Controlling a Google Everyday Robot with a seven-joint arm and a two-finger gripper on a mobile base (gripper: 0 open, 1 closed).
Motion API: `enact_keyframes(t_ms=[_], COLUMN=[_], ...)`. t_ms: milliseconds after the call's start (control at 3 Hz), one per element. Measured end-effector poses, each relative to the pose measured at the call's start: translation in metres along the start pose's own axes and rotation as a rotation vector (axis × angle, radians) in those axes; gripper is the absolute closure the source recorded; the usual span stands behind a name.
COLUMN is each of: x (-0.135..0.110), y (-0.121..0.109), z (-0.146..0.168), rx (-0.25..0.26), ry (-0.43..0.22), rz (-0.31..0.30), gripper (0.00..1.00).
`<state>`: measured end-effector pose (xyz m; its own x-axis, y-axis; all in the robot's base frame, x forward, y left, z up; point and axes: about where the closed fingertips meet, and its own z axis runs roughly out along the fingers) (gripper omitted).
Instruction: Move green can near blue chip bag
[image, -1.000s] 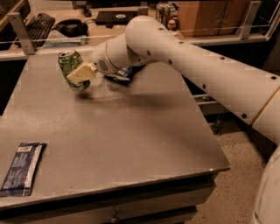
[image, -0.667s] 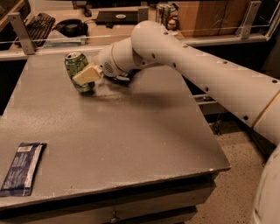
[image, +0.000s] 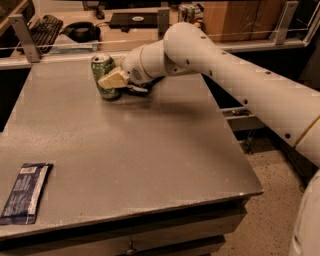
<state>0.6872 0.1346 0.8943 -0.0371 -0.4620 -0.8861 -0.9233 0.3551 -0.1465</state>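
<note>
The green can stands upright at the far side of the grey table, with its base on or just above the top. My gripper is opening at the green can, with one tan finger across its front. The blue chip bag is almost wholly hidden under my wrist. Only a dark sliver shows just right of the can.
A flat, long blue wrapper lies near the table's front left corner. Behind the table runs a rail with a metal post. Beyond it is a desk with a keyboard. The table's right edge drops to the floor.
My gripper has carried the can to the right, toward the dark bag. The can has gone from tilted to upright.
</note>
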Motion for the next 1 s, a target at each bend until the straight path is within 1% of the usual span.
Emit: enact_keyframes(t_ms=[333,667,1000], x=[0.001,0.006,0.012], y=[-0.006,-0.006,-0.008], z=[-0.008,-0.016,-0.063], rx=[0.007,0.013,0.019], ry=[-0.005,0.002,-0.008], rz=[-0.013,-0.011,-0.014], gripper=[0.00,0.00,0.00])
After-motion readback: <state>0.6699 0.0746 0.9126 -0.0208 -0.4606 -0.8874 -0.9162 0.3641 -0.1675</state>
